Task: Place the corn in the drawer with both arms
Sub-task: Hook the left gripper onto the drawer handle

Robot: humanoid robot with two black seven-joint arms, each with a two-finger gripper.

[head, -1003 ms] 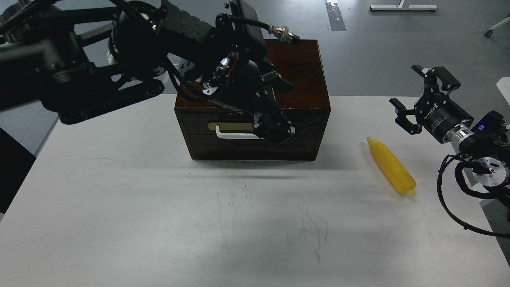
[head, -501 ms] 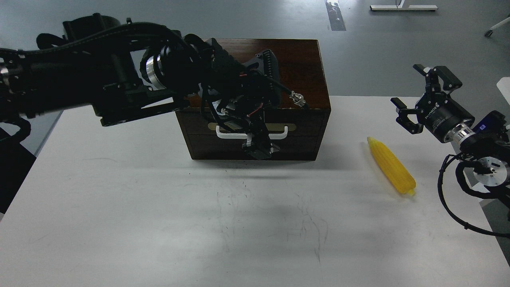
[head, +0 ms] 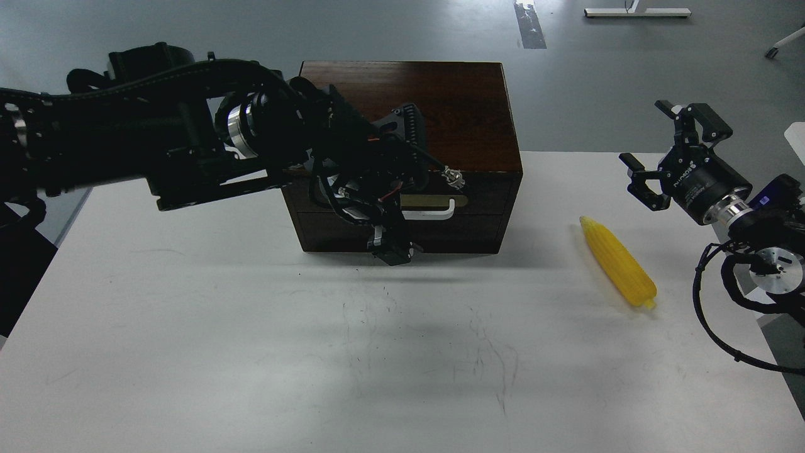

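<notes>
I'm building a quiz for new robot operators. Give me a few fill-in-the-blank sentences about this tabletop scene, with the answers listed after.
1. The yellow plastic corn cob lies on the white table to the ____ of the dark brown wooden box.
2. The box's drawer, with its white bar handle, is ____.
3. The right gripper holds nothing, and its jaws are ____.
4. The arm reaching across the drawer front is the robot's ____ arm.

Answers: right; closed; open; left
</notes>
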